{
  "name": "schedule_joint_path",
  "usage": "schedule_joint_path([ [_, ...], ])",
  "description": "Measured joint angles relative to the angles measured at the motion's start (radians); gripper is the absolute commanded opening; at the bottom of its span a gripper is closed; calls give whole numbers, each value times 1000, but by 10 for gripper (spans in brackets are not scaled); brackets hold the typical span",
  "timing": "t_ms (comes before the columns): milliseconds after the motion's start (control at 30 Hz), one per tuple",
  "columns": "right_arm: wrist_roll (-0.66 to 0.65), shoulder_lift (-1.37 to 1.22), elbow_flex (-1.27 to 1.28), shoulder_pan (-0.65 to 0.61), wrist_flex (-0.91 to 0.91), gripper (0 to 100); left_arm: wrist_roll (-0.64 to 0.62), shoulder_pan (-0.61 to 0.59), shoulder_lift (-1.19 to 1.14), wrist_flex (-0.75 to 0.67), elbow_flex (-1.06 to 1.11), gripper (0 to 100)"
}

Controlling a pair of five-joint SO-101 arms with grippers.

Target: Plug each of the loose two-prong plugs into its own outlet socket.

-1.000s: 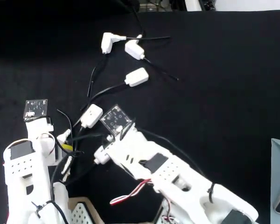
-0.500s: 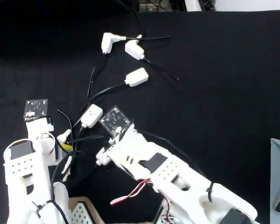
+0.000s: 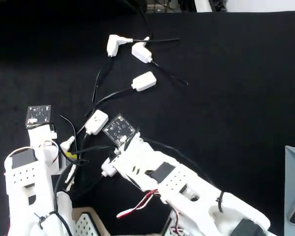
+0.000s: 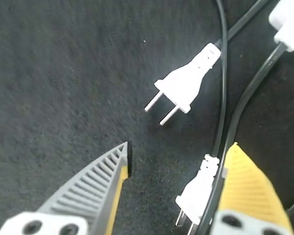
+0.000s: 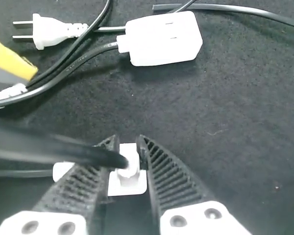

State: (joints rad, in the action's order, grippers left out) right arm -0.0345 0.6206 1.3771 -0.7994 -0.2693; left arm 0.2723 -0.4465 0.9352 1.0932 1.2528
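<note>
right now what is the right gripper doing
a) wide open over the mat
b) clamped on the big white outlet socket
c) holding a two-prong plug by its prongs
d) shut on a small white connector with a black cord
D: in the right wrist view the right gripper presses on both sides of the small white connector with its black cord; an outlet socket lies just under the jaws.

The right gripper (image 5: 127, 142) has drawn back slightly toward the robot's base. The white plug (image 5: 131, 185) in its jaws came with it.
</note>
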Motion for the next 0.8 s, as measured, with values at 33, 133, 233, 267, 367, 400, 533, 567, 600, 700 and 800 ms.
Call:
schedule_joint_path([
  [33,0,-20,0,0,0,11,0,0,0,0,0,306],
  [133,0,-68,-48,0,-38,11,0,2,0,-3,0,306],
  [233,0,-104,-98,0,-94,11,2,2,0,-3,0,306],
  [267,0,-114,-114,0,-109,12,2,2,0,-3,0,306],
  [367,0,-127,-129,0,-124,17,2,2,0,-3,0,306],
  [400,0,-129,-132,0,-126,27,2,2,0,-3,0,308],
  [533,0,-123,-149,-3,-152,148,2,2,0,-3,0,311],
  [567,0,-114,-147,-6,-169,172,2,2,0,-3,2,311],
  [600,0,-106,-143,-6,-192,183,2,2,0,-3,3,311],
  [700,0,-37,-161,-3,-293,183,2,2,0,-3,3,311],
  [800,0,54,-187,-3,-393,183,2,2,0,-3,3,311],
])
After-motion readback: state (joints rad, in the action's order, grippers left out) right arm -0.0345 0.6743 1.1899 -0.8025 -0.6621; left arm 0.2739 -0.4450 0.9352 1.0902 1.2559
